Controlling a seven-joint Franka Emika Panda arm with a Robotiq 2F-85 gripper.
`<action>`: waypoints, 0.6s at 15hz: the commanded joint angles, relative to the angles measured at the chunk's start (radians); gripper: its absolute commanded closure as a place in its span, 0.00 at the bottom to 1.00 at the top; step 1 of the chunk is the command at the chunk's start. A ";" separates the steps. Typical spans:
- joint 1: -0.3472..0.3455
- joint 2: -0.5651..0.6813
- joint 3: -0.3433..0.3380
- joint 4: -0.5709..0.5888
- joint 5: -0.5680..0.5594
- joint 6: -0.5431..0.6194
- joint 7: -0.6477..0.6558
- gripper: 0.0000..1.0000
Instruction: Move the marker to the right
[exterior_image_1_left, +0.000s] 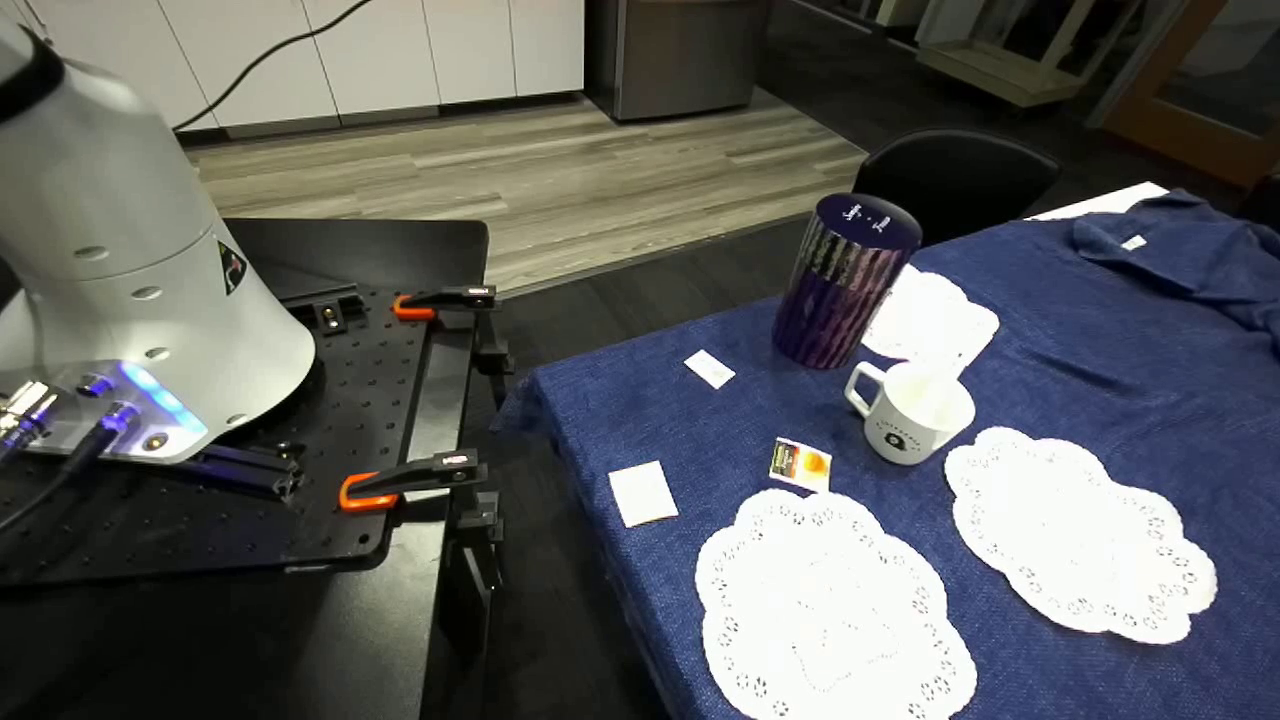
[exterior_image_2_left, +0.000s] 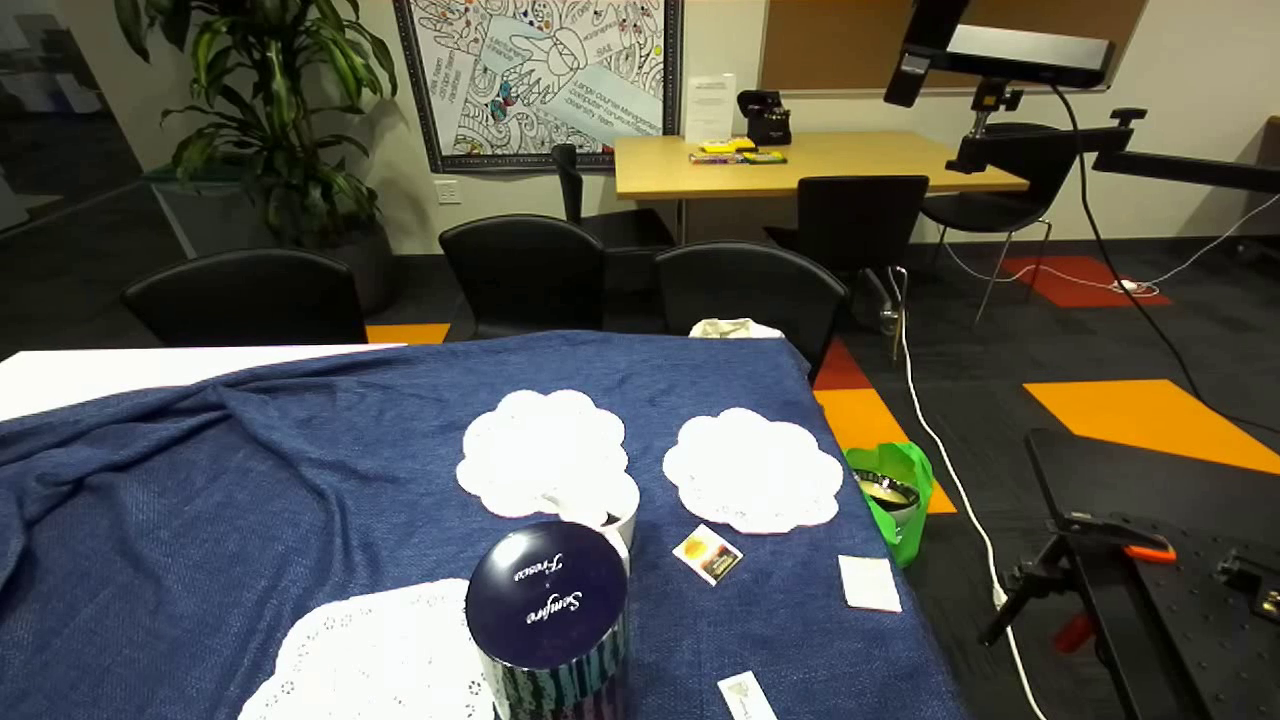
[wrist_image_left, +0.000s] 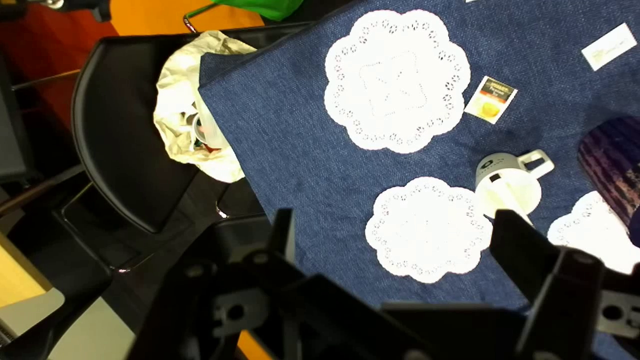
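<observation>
one pincer (wrist_image_left: 395, 220) gapes, two jaws apart, while one marker (wrist_image_left: 511, 198) leans in one mug (wrist_image_left: 500, 161) among three doilies (wrist_image_left: 430, 235).

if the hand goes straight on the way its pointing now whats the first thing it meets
Probably the navy blue woven tablecloth, or the white scalloped paper doily framed in the gap of the open black hand in the wrist view. Depth is unclear, so which comes first is a guess.
</observation>
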 joint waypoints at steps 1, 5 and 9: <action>0.028 0.001 -0.005 -0.040 -0.010 0.083 -0.004 0.00; 0.064 0.044 0.004 -0.086 -0.005 0.238 -0.025 0.00; 0.084 0.113 0.018 -0.147 -0.013 0.445 -0.005 0.00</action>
